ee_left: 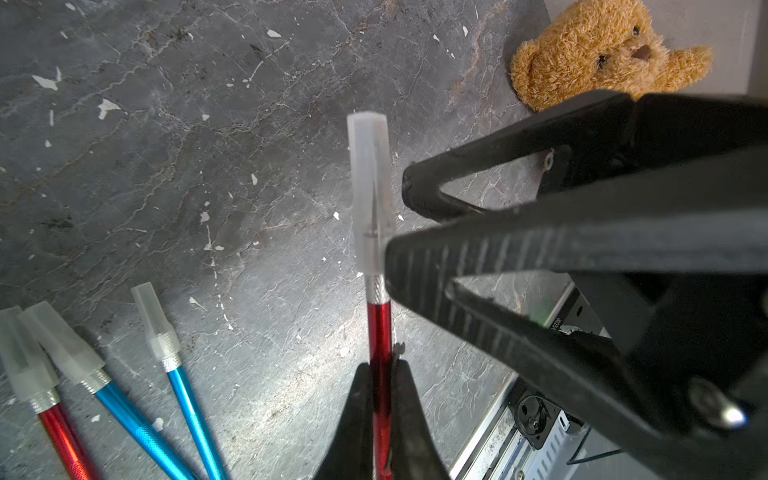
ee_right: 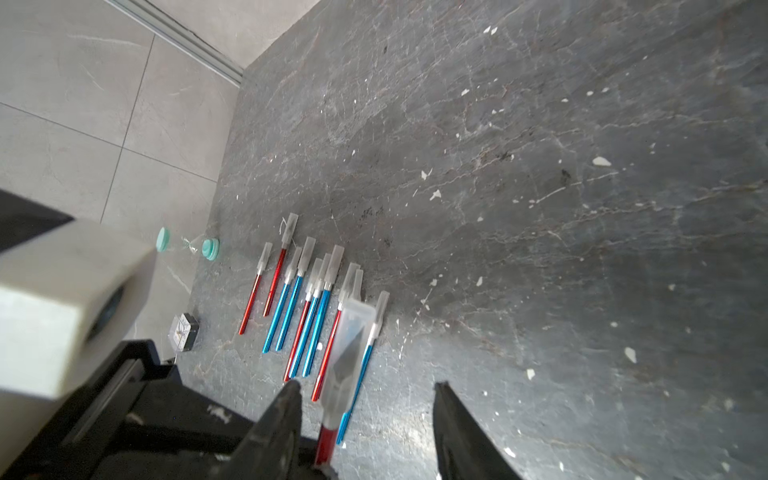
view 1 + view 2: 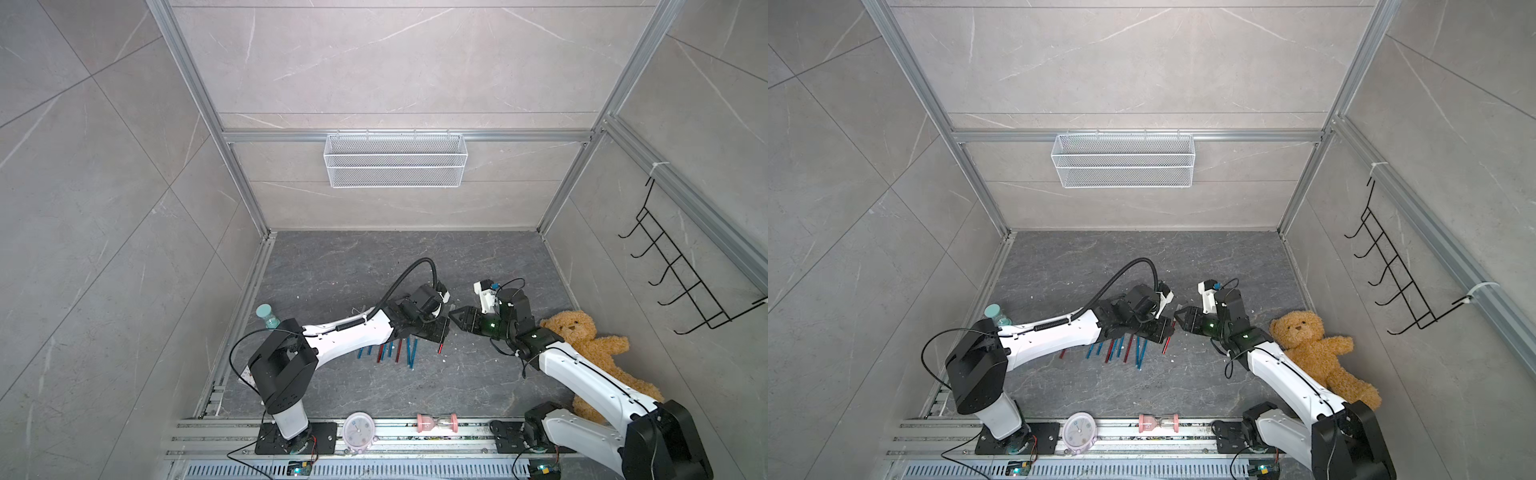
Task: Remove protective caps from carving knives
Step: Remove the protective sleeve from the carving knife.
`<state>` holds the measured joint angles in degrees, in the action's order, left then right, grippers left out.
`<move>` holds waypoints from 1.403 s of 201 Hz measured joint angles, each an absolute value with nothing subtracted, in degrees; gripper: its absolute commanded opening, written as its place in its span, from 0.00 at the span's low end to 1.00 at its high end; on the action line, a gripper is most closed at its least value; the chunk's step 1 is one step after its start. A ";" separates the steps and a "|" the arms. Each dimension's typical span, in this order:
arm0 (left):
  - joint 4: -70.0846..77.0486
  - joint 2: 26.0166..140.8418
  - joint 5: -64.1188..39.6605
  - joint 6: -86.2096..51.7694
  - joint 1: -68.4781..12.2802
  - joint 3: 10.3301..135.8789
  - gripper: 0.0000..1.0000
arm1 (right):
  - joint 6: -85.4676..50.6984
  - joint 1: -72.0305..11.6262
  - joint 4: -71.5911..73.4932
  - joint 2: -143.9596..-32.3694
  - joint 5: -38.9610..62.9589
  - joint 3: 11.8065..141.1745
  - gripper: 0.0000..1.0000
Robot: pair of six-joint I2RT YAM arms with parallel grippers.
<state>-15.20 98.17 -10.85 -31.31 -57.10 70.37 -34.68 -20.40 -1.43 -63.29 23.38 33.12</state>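
Observation:
My left gripper [image 1: 380,365] is shut on the red handle of a carving knife [image 1: 380,328], held off the floor. The knife's tip wears a translucent protective cap [image 1: 370,187]. My right gripper [image 2: 368,384] is open and straddles that cap [image 2: 349,345], which sits nearer one finger, with a gap showing on both sides. In both top views the two grippers meet tip to tip at mid-floor, left [image 3: 442,328] and right [image 3: 455,313]. Several red and blue capped knives [image 2: 307,307] lie in a row on the dark floor [image 3: 390,351], under the left arm.
A brown teddy bear [image 3: 590,345] lies against the right wall beside the right arm. A teal-capped hourglass [image 3: 268,316] stands at the left wall. A round clock [image 3: 359,432] and a pink hourglass [image 3: 436,423] sit on the front rail. White specks litter the floor.

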 measured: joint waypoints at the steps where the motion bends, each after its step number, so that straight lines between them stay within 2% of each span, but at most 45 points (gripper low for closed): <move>1: -15.20 98.17 -10.85 -31.31 -57.10 70.37 0.00 | -34.76 -20.40 -1.43 -63.33 23.35 33.15 0.49; 23: -15.20 98.17 -10.94 -31.31 -57.10 70.39 0.00 | -35.33 -20.64 -0.84 -64.31 22.96 34.09 0.44; 62: -15.20 98.17 -10.96 -31.31 -57.10 70.39 0.00 | -36.64 -20.84 0.58 -65.41 22.61 34.83 0.31; 130: -15.42 98.19 -10.98 -31.27 -57.10 71.35 0.00 | -38.09 -21.87 2.09 -67.29 22.70 34.87 0.23; 190: -15.42 98.83 -10.92 -30.94 -57.06 71.81 0.00 | -40.32 -22.11 3.68 -67.59 23.09 34.92 0.13; 220: -15.53 98.87 -10.92 -30.79 -56.97 71.81 0.00 | -41.01 -22.11 3.75 -67.79 22.87 34.92 0.04; 282: -15.59 99.48 -10.90 -30.39 -56.95 72.27 0.00 | -42.50 -22.13 3.70 -67.79 21.74 34.92 0.02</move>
<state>-15.59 99.48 -10.90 -30.39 -56.95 72.27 -42.50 -22.13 3.70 -67.79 21.74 34.92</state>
